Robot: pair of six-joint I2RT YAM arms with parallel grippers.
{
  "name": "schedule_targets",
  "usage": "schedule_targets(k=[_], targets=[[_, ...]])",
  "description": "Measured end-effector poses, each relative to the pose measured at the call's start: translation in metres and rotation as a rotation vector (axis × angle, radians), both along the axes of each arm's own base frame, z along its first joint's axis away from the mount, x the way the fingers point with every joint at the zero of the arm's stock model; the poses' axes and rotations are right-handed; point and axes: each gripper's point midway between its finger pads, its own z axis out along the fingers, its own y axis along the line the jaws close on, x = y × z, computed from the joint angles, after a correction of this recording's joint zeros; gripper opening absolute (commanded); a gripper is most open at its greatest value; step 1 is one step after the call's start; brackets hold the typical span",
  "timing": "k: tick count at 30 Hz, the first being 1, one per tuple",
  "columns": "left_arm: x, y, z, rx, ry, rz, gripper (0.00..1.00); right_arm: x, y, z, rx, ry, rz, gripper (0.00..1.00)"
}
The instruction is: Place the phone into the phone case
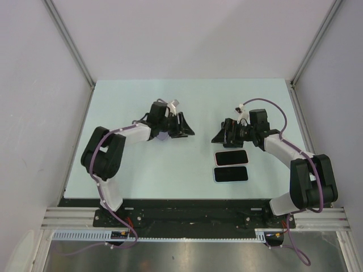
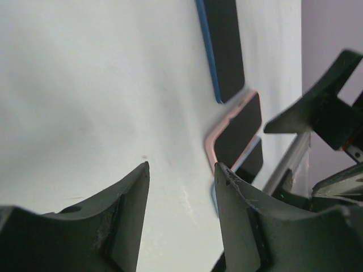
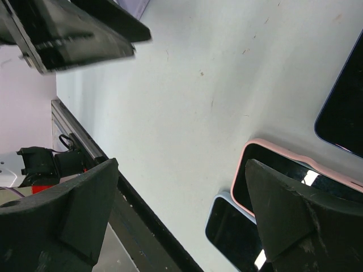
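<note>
- While the overhead view takes in the whole pale table [image 1: 142,170] and both arms, it shows only two dark slabs, stacked one under the other right of centre.
- Both wrist views show a third, a blue-edged slab [image 2: 224,45]. It lies at top centre of the left wrist view and is cut off by the right edge of the right wrist view.
- The left gripper [image 1: 182,129] sits left of centre overhead, well apart from the slabs. Its own camera shows the fingers parted with only bare table in the gap.
- The right gripper [image 1: 222,135] hangs just above the two slabs in the overhead frame. Its wrist view shows the fingers spread wide, nothing between them.
- A phone, pink-rimmed, is the upper slab overhead, right under the right gripper. In the right wrist view it sits at lower right, partly behind one finger.
- Another phone [image 1: 231,174], pale-blue at its edge, lies just below the pink-rimmed one overhead, nearest the bottom edge of the table. It is outside the case, and I cannot tell whether the two phones touch.
</note>
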Motion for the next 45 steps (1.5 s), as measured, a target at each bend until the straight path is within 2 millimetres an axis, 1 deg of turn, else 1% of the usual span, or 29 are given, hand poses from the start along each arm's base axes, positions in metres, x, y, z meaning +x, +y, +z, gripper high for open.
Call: schedule_targets(k=[3, 6, 10, 13, 16, 20, 22, 25, 29, 30, 32, 34, 35, 36, 38, 39, 42, 45], targets=[[0.018, 0.030, 0.005, 0.044, -0.038, 0.066, 0.56, 0.000, 0.000, 0.000, 0.000, 0.000, 0.000, 0.98], [0.030, 0.057, -0.001, 0.136, -0.060, 0.125, 0.57, 0.000, 0.000, 0.000, 0.000, 0.001, 0.000, 0.98], [0.035, 0.080, -0.015, 0.291, -0.066, 0.164, 0.57, 0.000, 0.000, -0.002, -0.001, 0.007, 0.000, 0.98], [0.042, 0.096, -0.014, 0.402, -0.090, 0.185, 0.58, 0.000, 0.000, -0.006, -0.003, 0.019, 0.000, 0.98], [0.054, 0.111, -0.011, 0.509, -0.136, 0.222, 0.58, 0.000, 0.000, -0.010, -0.005, 0.030, 0.000, 0.98], [0.057, 0.125, -0.014, 0.613, -0.156, 0.238, 0.57, 0.000, 0.000, -0.014, -0.006, 0.043, 0.001, 0.97], [0.056, 0.128, -0.021, 0.654, -0.152, 0.233, 0.55, 0.000, 0.001, -0.015, -0.003, 0.049, 0.003, 0.97], [0.053, 0.125, -0.035, 0.698, -0.141, 0.207, 0.53, 0.000, 0.001, -0.015, -0.001, 0.048, 0.004, 0.97], [0.042, 0.121, -0.058, 0.756, -0.112, 0.156, 0.49, 0.000, 0.001, -0.015, -0.001, 0.047, 0.004, 0.97], [0.040, 0.121, -0.061, 0.767, -0.109, 0.150, 0.47, 0.000, 0.001, -0.015, -0.001, 0.047, 0.004, 0.97], [0.043, 0.119, -0.060, 0.776, -0.119, 0.148, 0.45, 0.000, 0.001, -0.015, -0.001, 0.047, 0.004, 0.97], [0.043, 0.119, -0.061, 0.785, -0.120, 0.150, 0.38, 0.000, 0.001, -0.015, -0.001, 0.047, 0.004, 0.97], [0.044, 0.120, -0.062, 0.790, -0.121, 0.153, 0.34, 0.000, 0.001, -0.015, -0.001, 0.047, 0.004, 0.97], [0.044, 0.121, -0.062, 0.792, -0.120, 0.154, 0.25, 0.000, 0.001, -0.015, -0.001, 0.047, 0.004, 0.97], [0.044, 0.121, -0.062, 0.794, -0.120, 0.153, 0.16, 0.000, 0.001, -0.015, 0.000, 0.047, 0.004, 0.97], [0.043, 0.121, -0.062, 0.793, -0.118, 0.153, 0.09, 0.000, 0.001, -0.015, 0.000, 0.047, 0.005, 0.97], [0.041, 0.118, -0.062, 0.774, -0.105, 0.144, 0.03, 0.000, 0.001, -0.014, 0.003, 0.048, 0.005, 0.97], [0.036, 0.108, -0.062, 0.735, -0.086, 0.129, 0.03, 0.001, 0.002, -0.014, 0.011, 0.049, 0.006, 0.97]])
